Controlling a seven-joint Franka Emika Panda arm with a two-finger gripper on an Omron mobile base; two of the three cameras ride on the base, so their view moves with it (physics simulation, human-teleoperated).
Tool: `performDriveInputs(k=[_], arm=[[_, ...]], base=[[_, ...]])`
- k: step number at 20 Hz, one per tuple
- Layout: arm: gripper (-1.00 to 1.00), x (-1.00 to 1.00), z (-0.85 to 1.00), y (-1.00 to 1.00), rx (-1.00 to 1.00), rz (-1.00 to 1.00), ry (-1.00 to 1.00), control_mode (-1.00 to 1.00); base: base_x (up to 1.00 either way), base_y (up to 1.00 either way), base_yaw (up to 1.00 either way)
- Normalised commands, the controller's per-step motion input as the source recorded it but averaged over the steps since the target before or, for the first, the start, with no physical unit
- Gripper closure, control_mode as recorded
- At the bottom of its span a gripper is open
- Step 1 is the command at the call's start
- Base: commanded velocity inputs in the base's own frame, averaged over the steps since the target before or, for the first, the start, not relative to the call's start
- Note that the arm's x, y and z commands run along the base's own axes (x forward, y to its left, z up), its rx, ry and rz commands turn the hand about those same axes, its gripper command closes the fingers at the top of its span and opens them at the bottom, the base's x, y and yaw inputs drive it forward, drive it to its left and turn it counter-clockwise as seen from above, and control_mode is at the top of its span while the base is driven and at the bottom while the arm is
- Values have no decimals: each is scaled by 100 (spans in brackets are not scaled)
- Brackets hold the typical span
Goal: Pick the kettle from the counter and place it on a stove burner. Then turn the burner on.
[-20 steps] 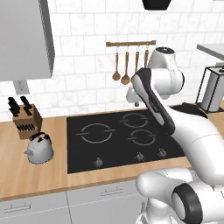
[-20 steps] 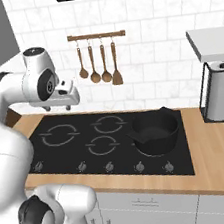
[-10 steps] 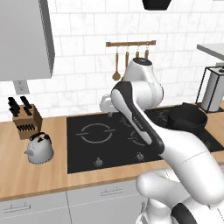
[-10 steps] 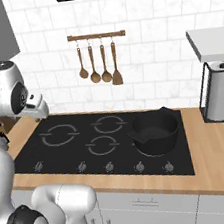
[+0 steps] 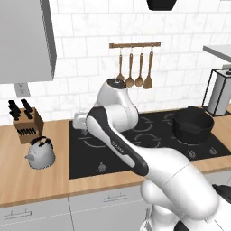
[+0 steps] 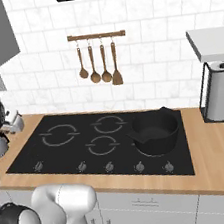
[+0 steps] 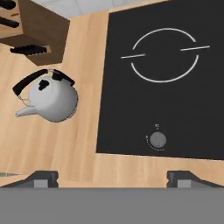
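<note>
The light-grey kettle (image 7: 50,99) with its black arched handle sits upright on the wooden counter (image 7: 83,144), its spout pointing away from the stove. In the left base view the kettle (image 5: 40,153) stands just in front of the knife block. My gripper (image 7: 113,178) is open and empty, its fingertips (image 7: 41,177) wide apart. It hangs high over the left edge of the black stove (image 5: 149,135), above and to the stove side of the kettle. The hand (image 5: 80,122) hovers to the left of the left burner (image 7: 164,54), whose knob (image 7: 157,140) lies near the stove's front edge.
A wooden knife block (image 5: 26,122) stands behind the kettle. A wide black pot (image 6: 154,128) occupies the right front burner. A paper towel holder (image 6: 217,94) stands at the far right, and wooden utensils (image 6: 99,60) hang on the wall.
My arm has swung left across the stove, carrying the hand from above the middle burners to the stove's left edge. The kettle and the pot have stayed put.
</note>
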Motion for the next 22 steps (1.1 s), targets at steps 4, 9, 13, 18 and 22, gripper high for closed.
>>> performDriveInputs(k=[4,9,13,18,22], arm=[[-100,22,-34,100,10,-6,0,-100],[-100,39,-26,100,19,-7,0,-100],[-100,62,-6,100,18,-13,0,-100],[-100,87,0,100,-5,-18,4,-100],[-100,19,0,34,-9,-4,7,-100]], base=[[0,0,0],[0,0,0],[0,0,0],[0,0,0],[0,0,0]])
